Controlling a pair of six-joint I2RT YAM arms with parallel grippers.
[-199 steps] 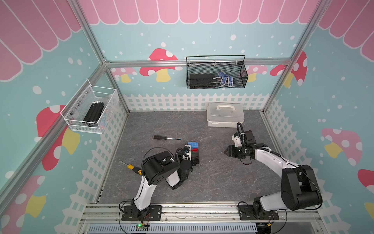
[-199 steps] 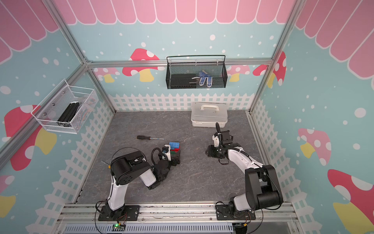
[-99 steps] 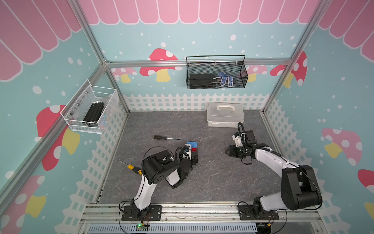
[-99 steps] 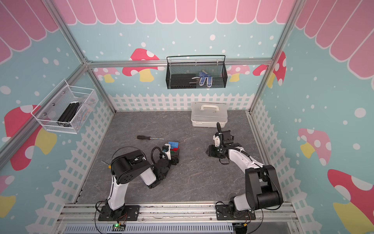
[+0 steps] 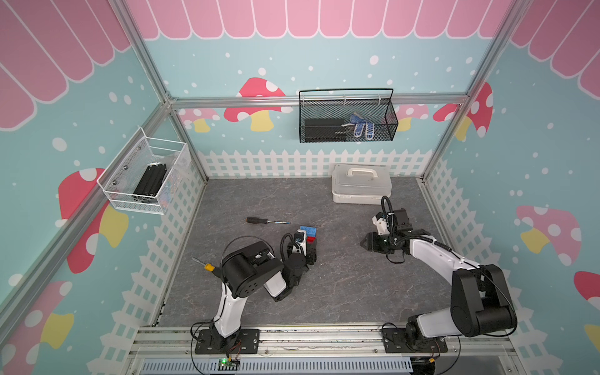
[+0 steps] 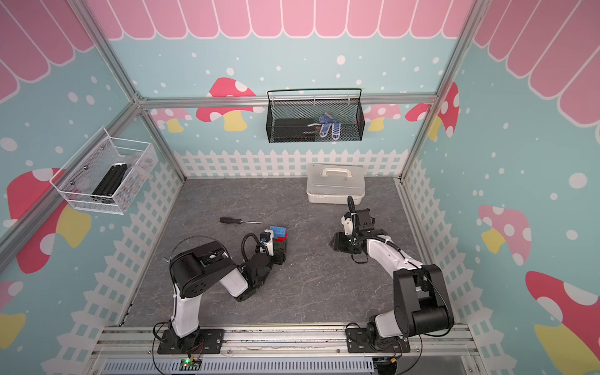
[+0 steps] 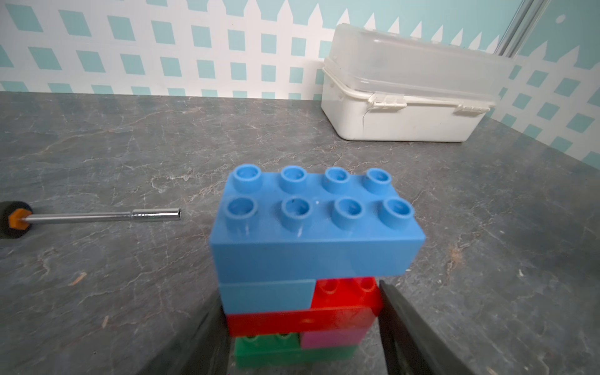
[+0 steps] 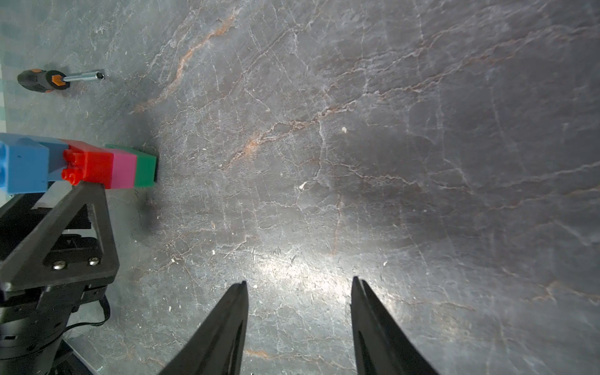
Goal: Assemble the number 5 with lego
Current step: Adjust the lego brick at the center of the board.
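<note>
Left pincer (image 7: 300,297) astride the number 5 (image 7: 316,256) — fingers (image 7: 402,321) blurred, contact unclear.

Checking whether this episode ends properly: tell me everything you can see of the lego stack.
The lego stack is five glossy studded plastic bricks standing upright on the grey table: long green at the bottom, small pink, long red, small blue, long blue on top with eight bare studs. The small bricks sit at opposite ends, forming a blocky 5. The left hand brackets it, fingers seemingly pressed against both ends around the red layer.
</note>
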